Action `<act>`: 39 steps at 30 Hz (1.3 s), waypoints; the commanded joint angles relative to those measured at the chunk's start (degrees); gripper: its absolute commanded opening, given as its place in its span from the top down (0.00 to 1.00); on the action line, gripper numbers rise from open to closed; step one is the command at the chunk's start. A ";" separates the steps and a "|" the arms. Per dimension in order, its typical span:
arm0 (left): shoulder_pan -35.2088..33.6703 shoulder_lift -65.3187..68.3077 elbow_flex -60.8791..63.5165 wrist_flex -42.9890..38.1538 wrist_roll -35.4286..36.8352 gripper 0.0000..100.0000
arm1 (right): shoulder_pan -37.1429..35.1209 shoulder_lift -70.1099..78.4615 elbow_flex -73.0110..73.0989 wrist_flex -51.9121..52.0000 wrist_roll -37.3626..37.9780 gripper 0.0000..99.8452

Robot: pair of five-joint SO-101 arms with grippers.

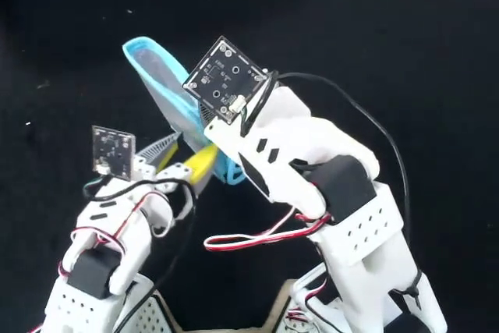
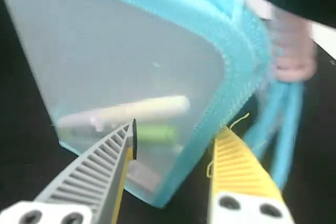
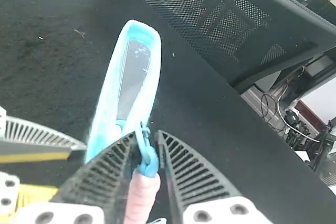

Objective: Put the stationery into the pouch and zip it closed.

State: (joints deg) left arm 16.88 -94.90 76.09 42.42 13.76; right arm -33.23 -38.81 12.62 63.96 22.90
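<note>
Pouch corner between left hand's open fingers, zip pull pinched by right hand

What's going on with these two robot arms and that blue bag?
The right arm holds a blue pouch on edge. The left pincer is open around one corner of it, and the right pincer pinches the zip pull. Stationery already lies inside, seen through the clear side. Whether the zip is fully shut is hard to tell.
</note>
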 commanded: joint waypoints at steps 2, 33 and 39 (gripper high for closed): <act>-5.32 -0.09 -0.57 0.09 -3.08 0.78 | 1.05 -1.98 -0.13 -0.97 -0.35 0.99; -11.82 -0.26 -20.18 25.14 -13.45 0.78 | 0.79 -1.89 1.89 -1.05 -0.53 0.99; -3.74 -0.26 -22.29 29.36 -13.36 0.77 | 0.79 -1.89 3.74 -1.41 -0.53 0.99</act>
State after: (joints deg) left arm 7.74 -95.34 57.10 70.81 0.57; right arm -33.23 -39.16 16.22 63.96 22.90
